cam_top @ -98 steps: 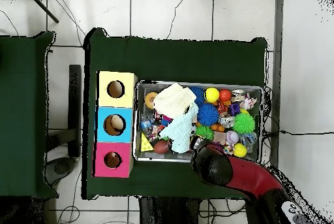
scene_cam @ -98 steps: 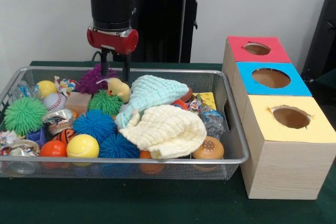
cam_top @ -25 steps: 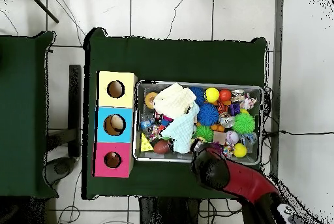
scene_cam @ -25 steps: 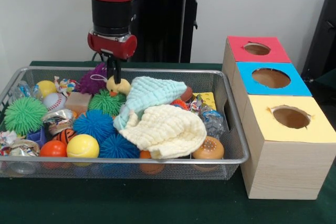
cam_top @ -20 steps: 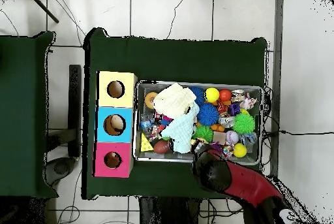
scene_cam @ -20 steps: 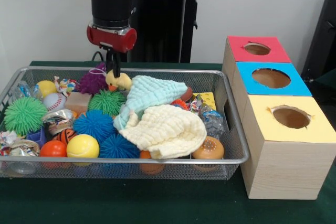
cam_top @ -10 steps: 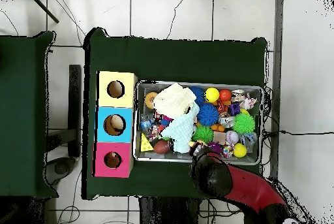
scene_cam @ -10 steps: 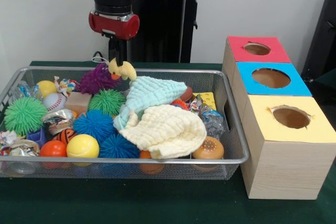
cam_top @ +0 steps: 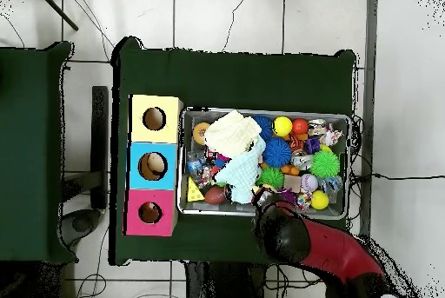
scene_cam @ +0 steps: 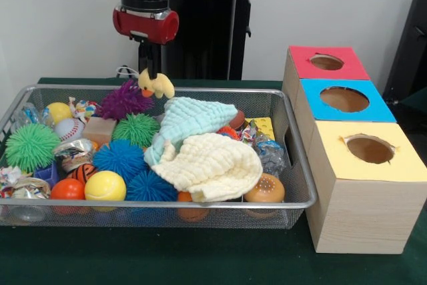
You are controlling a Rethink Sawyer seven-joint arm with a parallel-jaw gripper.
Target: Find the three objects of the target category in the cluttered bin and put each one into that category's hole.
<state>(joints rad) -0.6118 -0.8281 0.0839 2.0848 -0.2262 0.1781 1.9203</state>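
Front view: the gripper [scene_cam: 153, 71] pinches a small yellow duck [scene_cam: 156, 85] by its top, hanging above the wire bin's [scene_cam: 200, 203] far edge. That thin hold could let the duck twist loose and drop back among the clutter (my guess). I count three holed boxes [scene_cam: 344, 98], two cloths [scene_cam: 200, 141], two spiky blue balls [scene_cam: 120, 158].

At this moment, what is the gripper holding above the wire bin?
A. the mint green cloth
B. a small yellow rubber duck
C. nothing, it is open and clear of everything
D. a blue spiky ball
B: in the front view the gripper is shut on the small yellow rubber duck, which hangs clear above the wire bin, beside the purple spiky ball.
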